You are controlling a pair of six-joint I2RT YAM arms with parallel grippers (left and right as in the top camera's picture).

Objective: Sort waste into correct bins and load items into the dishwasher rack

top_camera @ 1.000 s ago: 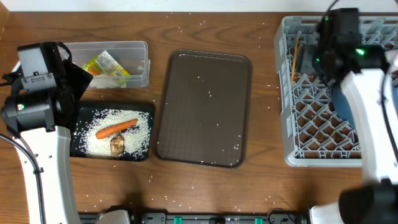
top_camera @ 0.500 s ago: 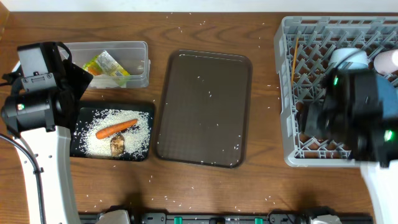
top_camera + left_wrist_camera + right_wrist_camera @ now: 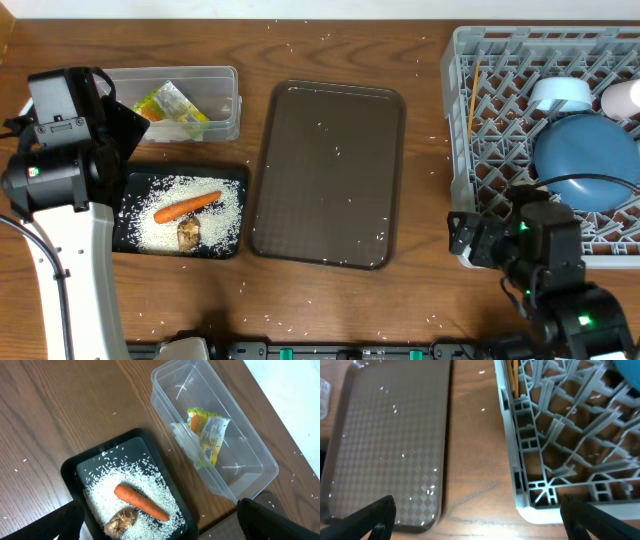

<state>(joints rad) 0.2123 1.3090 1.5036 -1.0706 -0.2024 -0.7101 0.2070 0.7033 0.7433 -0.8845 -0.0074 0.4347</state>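
**A:** How does the right gripper (image 3: 480, 522) stand?

**B:** Wide open, with nothing in it. Its fingers sit at the two bottom corners of the wrist view, and the brown tray's corner, bare desk (image 3: 475, 460) and the rack's corner lie between them. It hangs over the desk just off the near left corner of the rack (image 3: 520, 467).

**A:** And around it?

**B:** To its left is the brown tray (image 3: 385, 435), with a few grains on it. To its right is the rack's wall. The chopsticks (image 3: 512, 380) stand just inside that wall, toward the far end.

**A:** Does anything block the overhead view?

**B:** The right arm (image 3: 545, 270) covers the rack's near left corner. Deeper in, the plate (image 3: 585, 160) sits among the pegs. Beyond it is a pale vessel (image 3: 560, 95); whether it is a cup or a bowl cannot be told. A white cup (image 3: 622, 97) sits at the frame's edge.

**A:** What about the left gripper (image 3: 160, 527)?

**B:** It is also spread wide and holds nothing, above one end of the black tray (image 3: 75, 467). The tray carries a bed of rice (image 3: 105, 490), with the carrot (image 3: 140, 501) on it and the food lump (image 3: 121, 521) just beside the carrot. The tub (image 3: 250, 455) lies just beside the tray and holds the wrapper (image 3: 210, 435). From overhead, the left arm (image 3: 60, 160) hides the tray's left end. Loose grains are scattered over the desk.
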